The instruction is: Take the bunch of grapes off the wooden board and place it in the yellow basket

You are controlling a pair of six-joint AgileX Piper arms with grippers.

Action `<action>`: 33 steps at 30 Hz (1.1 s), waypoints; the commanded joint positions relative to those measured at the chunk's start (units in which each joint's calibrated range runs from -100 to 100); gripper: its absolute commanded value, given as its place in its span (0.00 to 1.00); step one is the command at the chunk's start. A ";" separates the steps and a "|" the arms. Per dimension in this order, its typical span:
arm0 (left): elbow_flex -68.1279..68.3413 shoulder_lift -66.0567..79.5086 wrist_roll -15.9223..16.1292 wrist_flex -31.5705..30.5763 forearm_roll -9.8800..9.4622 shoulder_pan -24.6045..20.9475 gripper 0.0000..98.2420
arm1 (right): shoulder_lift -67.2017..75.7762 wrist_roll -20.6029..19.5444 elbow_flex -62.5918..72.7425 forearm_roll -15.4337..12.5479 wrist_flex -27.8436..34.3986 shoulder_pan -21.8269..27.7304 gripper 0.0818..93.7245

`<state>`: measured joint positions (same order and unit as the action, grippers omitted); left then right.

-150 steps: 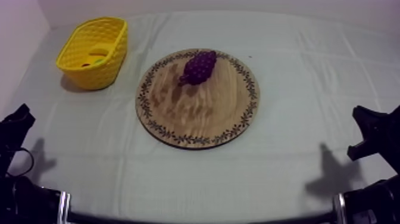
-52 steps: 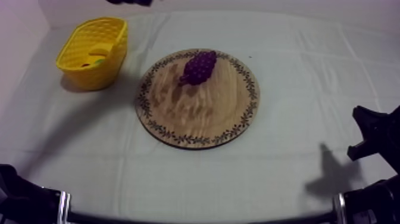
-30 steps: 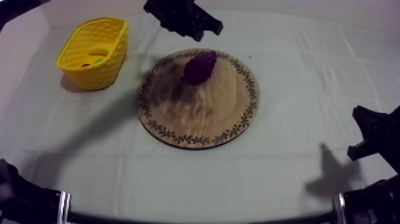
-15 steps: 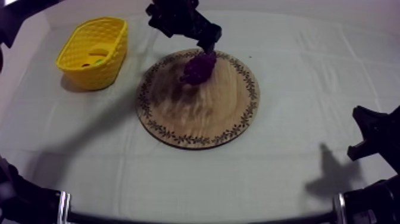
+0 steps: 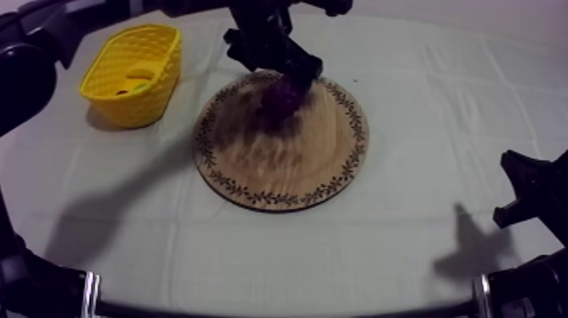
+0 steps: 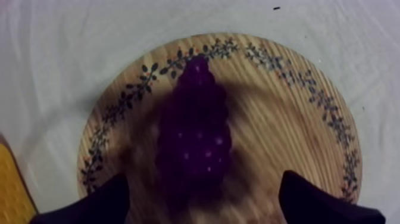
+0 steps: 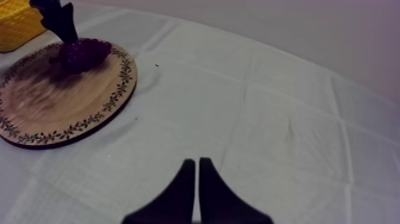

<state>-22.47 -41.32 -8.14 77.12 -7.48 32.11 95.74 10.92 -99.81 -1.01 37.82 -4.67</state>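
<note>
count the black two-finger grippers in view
2. The left black two-finger gripper, open, straddles the purple bunch of grapes on the round wooden board; the right gripper, shut, hangs low over the grey-white cloth.

Both arms are black and blocky, the left arm [image 5: 25,68] and the right arm [image 5: 528,190]; the right's fingers [image 7: 208,190] taper slim, plain black.

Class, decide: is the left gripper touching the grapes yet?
Apart. The left wrist view shows the left gripper open astride the grapes, with a strip of board visible between each finger and the bunch.
</note>
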 commanded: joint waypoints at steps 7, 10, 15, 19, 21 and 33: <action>-3.83 -6.15 -0.86 -1.77 -1.19 -0.07 0.93 | 0.01 -0.01 0.03 0.01 0.00 0.00 0.00; -5.50 -8.33 -1.37 -1.90 -1.71 -0.10 0.92 | 0.01 -0.01 0.03 0.01 0.00 0.00 0.00; -7.73 -11.14 -2.04 -1.95 -2.32 -0.21 0.91 | 0.01 -0.01 0.03 0.01 0.00 0.00 0.00; -8.68 -12.81 -2.19 -1.96 -2.47 -0.40 0.91 | 0.01 0.02 0.03 0.01 0.00 0.00 0.00; -9.08 -13.54 -2.26 -1.96 -2.51 -0.52 0.91 | 0.01 0.03 0.03 0.01 0.00 0.00 0.00; -10.77 -15.56 -1.95 -1.45 -2.60 -0.73 0.64 | 0.01 0.04 0.03 0.01 0.00 0.00 0.00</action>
<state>-33.25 -56.86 -10.24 75.78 -10.01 31.40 95.74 10.92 -99.81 -1.01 37.82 -4.67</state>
